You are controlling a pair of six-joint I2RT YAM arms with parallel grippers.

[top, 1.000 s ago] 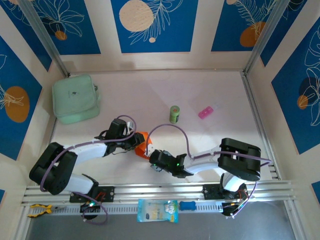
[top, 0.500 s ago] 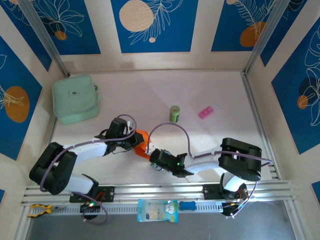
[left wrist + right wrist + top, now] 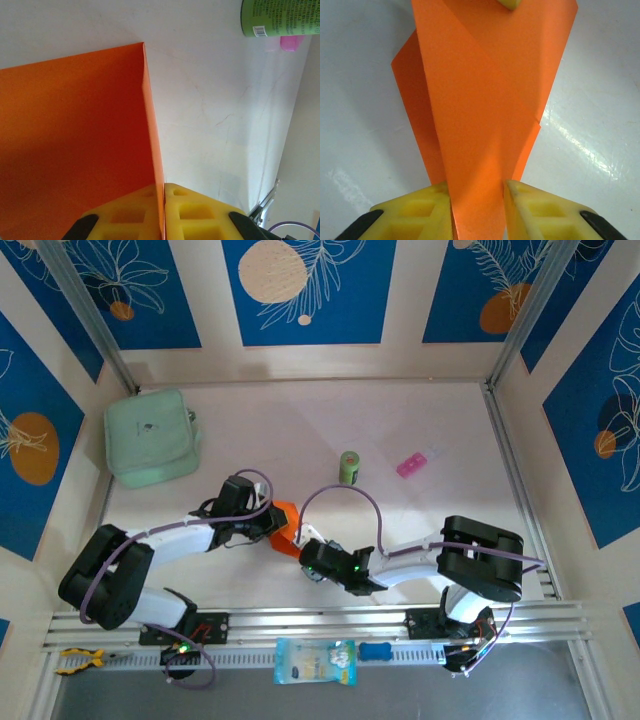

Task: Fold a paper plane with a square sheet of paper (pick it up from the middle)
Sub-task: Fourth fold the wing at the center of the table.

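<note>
The square sheet of paper (image 3: 283, 521) is bright orange, creased into an angular shape, and sits between my two grippers at the table's near middle. My left gripper (image 3: 271, 524) is shut on it. In the left wrist view a thin upright fold edge of the paper (image 3: 75, 130) is pinched between the yellow fingers of the left gripper (image 3: 164, 200). My right gripper (image 3: 302, 545) holds the opposite end. In the right wrist view a folded wedge of the paper (image 3: 480, 100) fills the gap between both pads of the right gripper (image 3: 477, 200). No finished paper plane is in view.
A small green can (image 3: 349, 468) stands just beyond the paper, with a pink packet (image 3: 411, 464) to its right. A mint-green pouch (image 3: 152, 437) lies at the back left. A blue-and-white packet (image 3: 314, 661) rests on the front rail.
My left gripper's jaws have closed onto the paper's edge. Both arms have hardly moved; the paper has shifted slightly.
</note>
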